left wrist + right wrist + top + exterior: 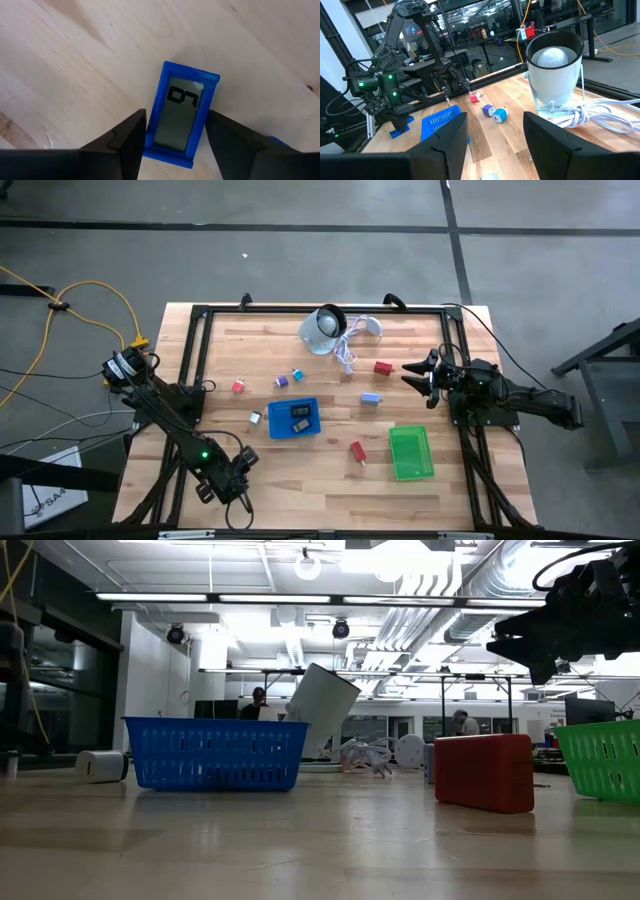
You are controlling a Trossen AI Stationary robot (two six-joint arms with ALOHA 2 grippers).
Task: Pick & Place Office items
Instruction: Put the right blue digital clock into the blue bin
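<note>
Two grippers are showing: the left gripper (pixel 175 145) is sitting low at the table's (pixel 330 470) near-left corner, its fingers (pixel 131 137) closing around a blue-framed display piece (pixel 181 112) lying flat on the wood. The right gripper (pixel 418 372) is hovering spread and empty near a red block (pixel 383 367), beside the white round device (pixel 322 328).

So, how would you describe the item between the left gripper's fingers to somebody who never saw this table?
Start at the blue mesh basket in the middle of the table, then go toward the near left corner, where the left gripper points down at the wood. Between its fingers lies a small blue-framed rectangle with a grey display showing dark digits, which no other loose piece has.
</note>
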